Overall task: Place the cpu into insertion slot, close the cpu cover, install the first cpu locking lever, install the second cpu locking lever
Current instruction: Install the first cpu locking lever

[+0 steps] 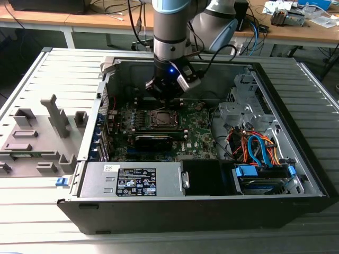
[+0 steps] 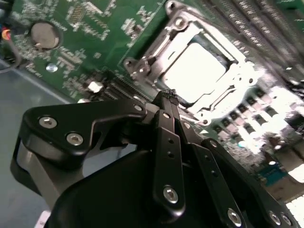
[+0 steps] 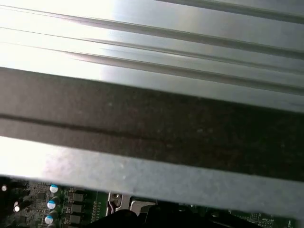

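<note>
One cpu [image 2: 194, 71], pale silvery square face, seated flat in the insertion slot [image 2: 197, 78], upper centre-right of the second wrist view. One cpu cover [image 2: 167, 46], silver-grey frame with square window, lying down around the chip, cpu face showing through the window. Same socket [image 1: 162, 118] at mid-frame of the exterior view, on the green motherboard [image 1: 159, 132]. Levers too small and glary to tell whether latched.

One gripper [image 2: 167, 95], black, in the lower half of the second wrist view; fingers [image 2: 164, 123] pressed together at the tips, nothing between them, tips just beside the near edge of the socket frame. Contact with the frame cannot be told. In the exterior view gripper [image 1: 168, 98] hanging from the arm just above the socket, upper centre, blue light lit on the wrist.

One round coin battery [image 2: 45, 34] at upper left of the second wrist view. One long black card [image 1: 158, 141] just below the socket in the exterior view. One open computer case [image 1: 212, 203] lying on a slatted grey table [image 1: 47, 206]. One grey power supply box [image 1: 132, 179] lower centre-left inside the case; bundle of orange and blue cables [image 1: 259, 148] at right. Grey fixture blocks [image 1: 39, 137] on the table at left. Case wall [image 3: 152, 128] as a dark band across the first wrist view, strip of motherboard with three blue-topped capacitors [image 3: 51, 205] at lower left.
</note>
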### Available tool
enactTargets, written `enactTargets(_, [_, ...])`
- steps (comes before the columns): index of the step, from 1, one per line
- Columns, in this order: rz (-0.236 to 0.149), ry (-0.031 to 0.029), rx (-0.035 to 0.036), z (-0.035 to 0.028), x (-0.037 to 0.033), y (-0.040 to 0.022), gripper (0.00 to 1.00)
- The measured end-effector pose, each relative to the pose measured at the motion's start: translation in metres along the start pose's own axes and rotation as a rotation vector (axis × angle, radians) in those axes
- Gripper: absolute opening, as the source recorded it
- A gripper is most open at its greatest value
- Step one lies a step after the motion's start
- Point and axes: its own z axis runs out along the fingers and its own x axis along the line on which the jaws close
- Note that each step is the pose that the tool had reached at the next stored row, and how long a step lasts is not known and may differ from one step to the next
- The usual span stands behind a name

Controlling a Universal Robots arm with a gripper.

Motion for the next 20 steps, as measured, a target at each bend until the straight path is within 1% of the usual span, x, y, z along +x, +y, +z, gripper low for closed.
enactTargets(1, [0.0, 0.005, 0.0155, 0.0, -0.0001, 0.0001, 0.11])
enactTargets(2, [0.0, 0.0083, 0.0284, 0.0, -0.0002, 0.0008, 0.11])
enactTargets(6, [0.0, 0.0087, 0.029, -0.0001, -0.0004, 0.0018, 0.11])
enactTargets(9, [0.0, 0.0078, 0.0246, -0.0071, -0.0004, 0.0016, 0.11])
enactTargets(11, [0.0, 0.0062, 0.0205, -0.0131, -0.0004, 0.0014, 0.11])
enactTargets(13, [0.0, 0.0031, 0.0181, -0.0201, 0.0003, 0.0013, 0.11])
enactTargets(16, [0.001, -0.001, 0.0178, -0.021, 0.0042, 0.0018, 0.11])
enactTargets(20, [0.013, -0.0022, 0.0183, -0.0211, 0.0076, 0.0028, 0.11])
